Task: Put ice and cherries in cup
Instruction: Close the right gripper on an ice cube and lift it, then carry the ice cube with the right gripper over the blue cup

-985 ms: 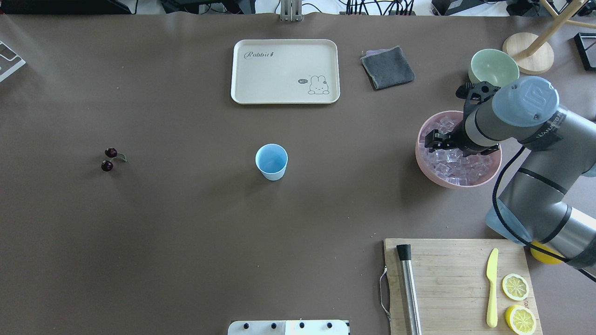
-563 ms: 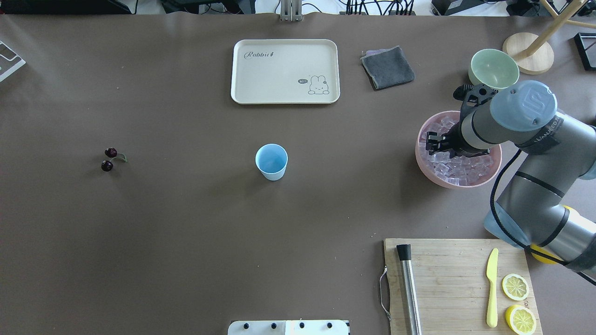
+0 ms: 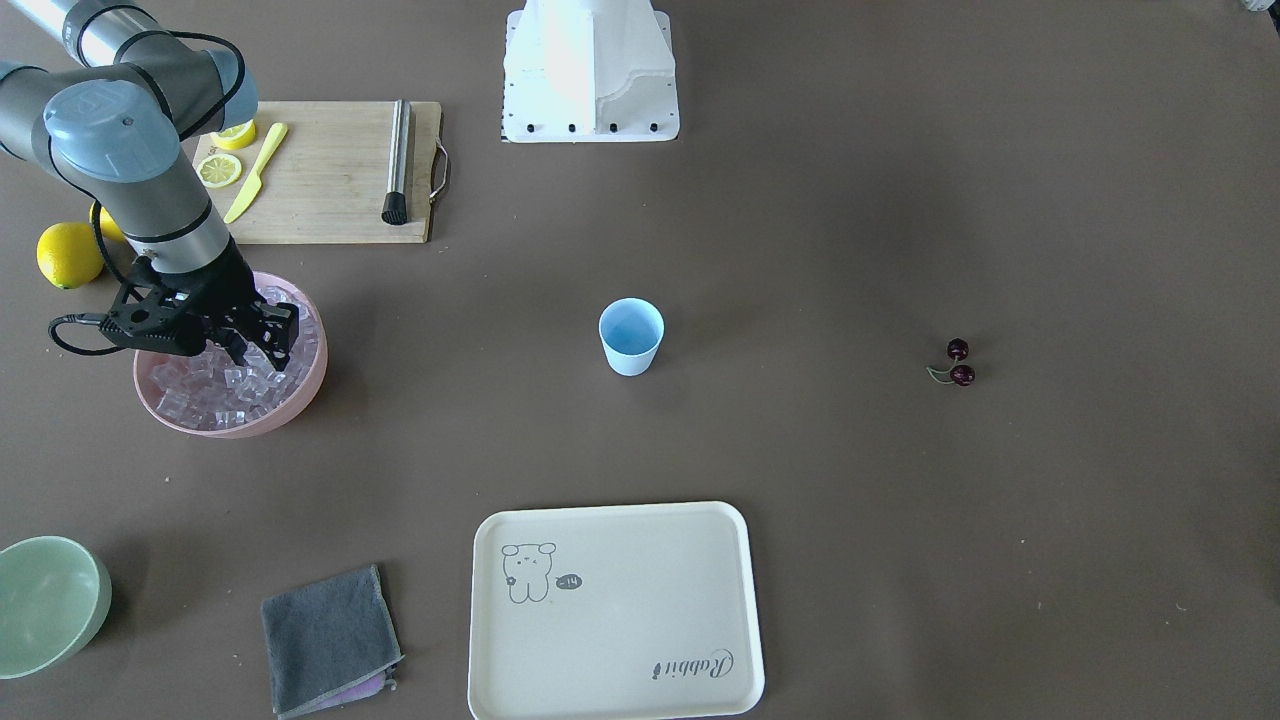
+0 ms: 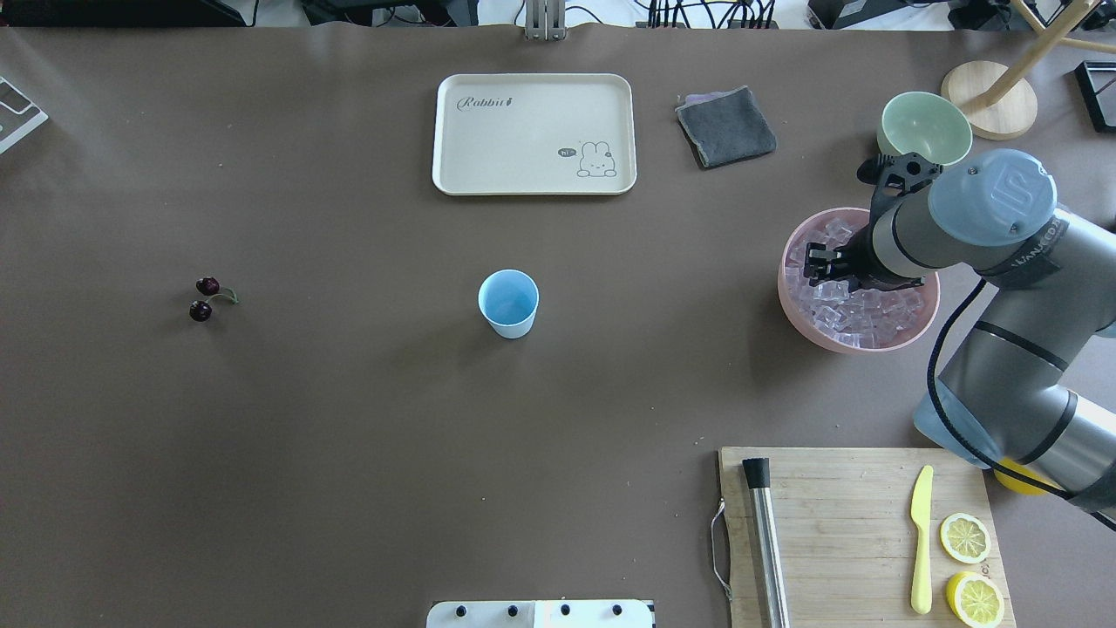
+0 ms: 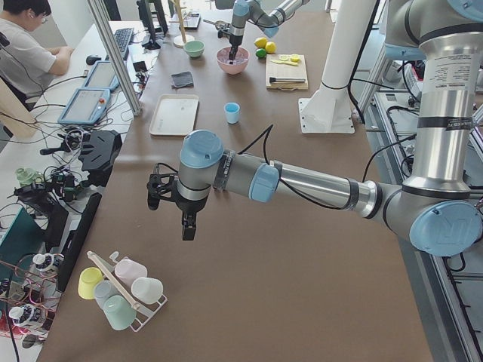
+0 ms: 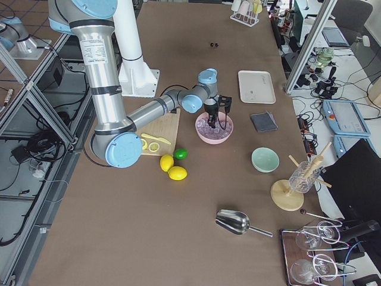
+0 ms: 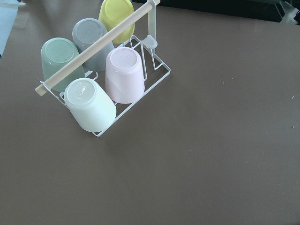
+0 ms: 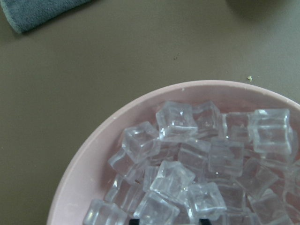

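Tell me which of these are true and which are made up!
1. The cup has nothing in it. True.
2. The cherries are in the cup. False: they lie on the table, far from it.
3. The right gripper is partly closed, in the ice in the pink bowl. True.
4. The lemon slices are on the tray. False: they lie on the cutting board.

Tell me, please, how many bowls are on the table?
2. The pink bowl, full of ice, sits under the right claw; the empty mint-green bowl stands just beyond it, farther from the robot. None seems hidden.
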`<state>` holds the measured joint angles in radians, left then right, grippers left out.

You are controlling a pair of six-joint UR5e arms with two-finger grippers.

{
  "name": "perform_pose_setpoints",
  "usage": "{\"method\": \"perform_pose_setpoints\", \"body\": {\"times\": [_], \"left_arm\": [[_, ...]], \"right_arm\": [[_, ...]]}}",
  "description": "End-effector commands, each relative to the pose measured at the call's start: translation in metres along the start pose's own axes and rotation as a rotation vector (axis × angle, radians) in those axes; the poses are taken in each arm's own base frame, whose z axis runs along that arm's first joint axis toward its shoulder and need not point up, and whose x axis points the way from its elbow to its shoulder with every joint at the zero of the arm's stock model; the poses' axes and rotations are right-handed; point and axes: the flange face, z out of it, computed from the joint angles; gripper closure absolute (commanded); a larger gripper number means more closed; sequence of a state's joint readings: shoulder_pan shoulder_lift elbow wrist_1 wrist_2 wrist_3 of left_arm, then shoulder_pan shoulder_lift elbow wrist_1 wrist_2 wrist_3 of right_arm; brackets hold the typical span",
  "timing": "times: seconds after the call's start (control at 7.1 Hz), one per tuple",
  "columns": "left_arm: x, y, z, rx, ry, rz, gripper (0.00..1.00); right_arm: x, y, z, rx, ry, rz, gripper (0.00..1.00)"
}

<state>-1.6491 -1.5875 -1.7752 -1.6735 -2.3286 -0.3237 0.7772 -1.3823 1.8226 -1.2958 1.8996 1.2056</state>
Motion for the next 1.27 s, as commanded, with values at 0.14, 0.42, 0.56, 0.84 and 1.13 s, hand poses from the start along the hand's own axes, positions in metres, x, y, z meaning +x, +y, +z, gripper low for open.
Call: {"method": "perform_pose_setpoints", "body": {"times": [0.14,0.42,0.56,0.84,1.13], "left_arm": [[-0.002,0.001,0.002,-0.004,-0.001,-0.004,0.02],[-0.004,0.004,0.004,-0.01,-0.003,-0.007,0.02],[-0.005,0.006,0.005,-0.011,-0.003,-0.009,0.02],[-0.002,0.006,0.002,-0.007,0.004,-0.003,0.02],[0.001,0.005,0.003,0.007,0.011,0.02,0.02]], "right_arm": [[0.014,-0.019,-0.042,0.031,-0.04,0.027,1.0],[0.003,-0.029,-0.067,0.031,-0.097,0.03,1.0],[-0.023,-0.034,-0.081,0.046,-0.14,0.018,1.0],[-0.085,-0.028,-0.099,0.05,-0.221,-0.038,1.0],[-0.152,-0.014,-0.116,0.044,-0.302,-0.102,1.0]]}}
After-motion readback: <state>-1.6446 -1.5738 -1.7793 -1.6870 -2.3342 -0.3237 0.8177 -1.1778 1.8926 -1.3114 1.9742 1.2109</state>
